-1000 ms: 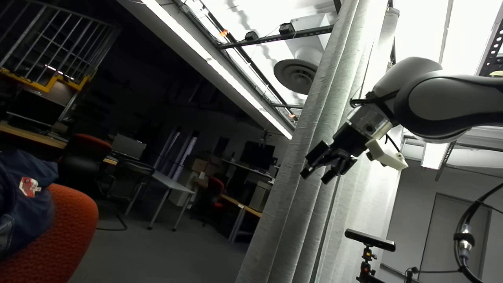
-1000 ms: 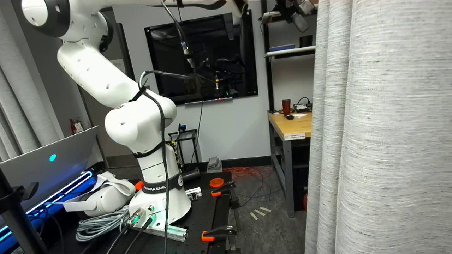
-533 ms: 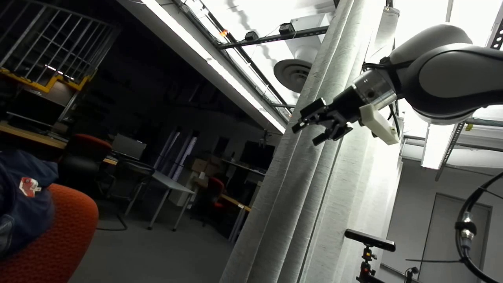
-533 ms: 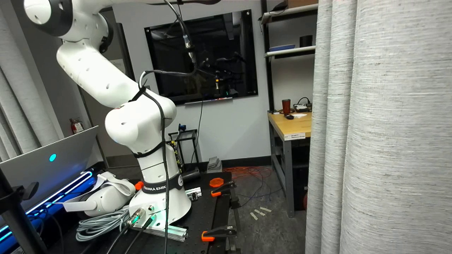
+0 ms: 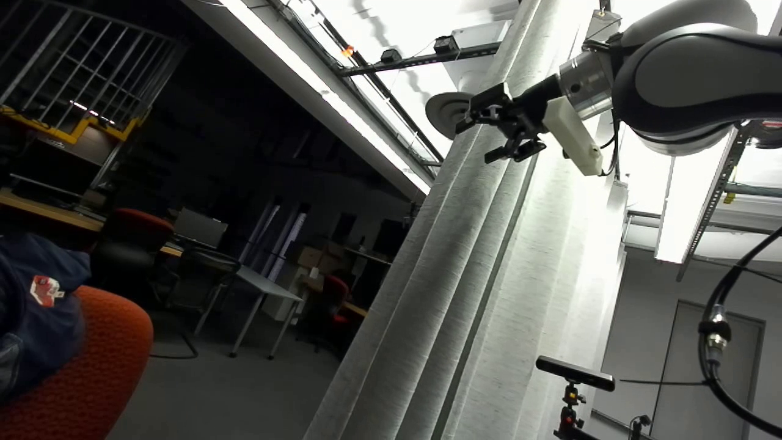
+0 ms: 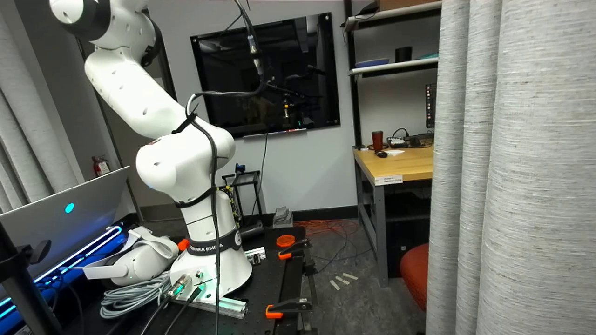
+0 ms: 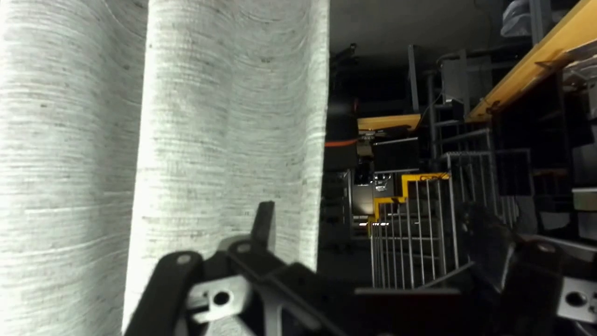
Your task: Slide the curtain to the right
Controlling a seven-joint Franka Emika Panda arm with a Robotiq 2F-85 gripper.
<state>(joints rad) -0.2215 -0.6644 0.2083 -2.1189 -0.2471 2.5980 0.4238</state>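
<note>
The gripper (image 5: 478, 141) has its jaws spread wide, clenching nothing: in the wrist view one of the fingers (image 7: 264, 223) overlaps the cloth of the curtain (image 7: 186, 140), and its mate stands well past the free edge. Whether that first finger touches fabric I cannot tell.

The coming move turns on that free edge. It runs up and down the wrist view, between the two fingers and closer to the one over the cloth; the rest of the curtain spreads to the left there, its long axis crossing the line from fingertip to fingertip. Only one arm (image 5: 690, 85) is here to serve. In my judgement, sliding it right calls for pinching that edge or bearing sideways against it, and closing too shallowly could let soft cloth slip away.

The curtain is pale grey-white, finely streaked across its weave, and falls in deep, long pleats; in an exterior view the fabric (image 5: 464, 275) slants, shaded to one side, bright to the other.

Farther out, an exterior view shows the counter (image 6: 263, 286) under the robot's base (image 6: 200, 265). The curtain hangs to the right of the counter's clamped edge and far corner, with floor (image 6: 349, 307) showing between, and covers the right end of the wooden desk (image 6: 400, 165) but not its near-left corner.
</note>
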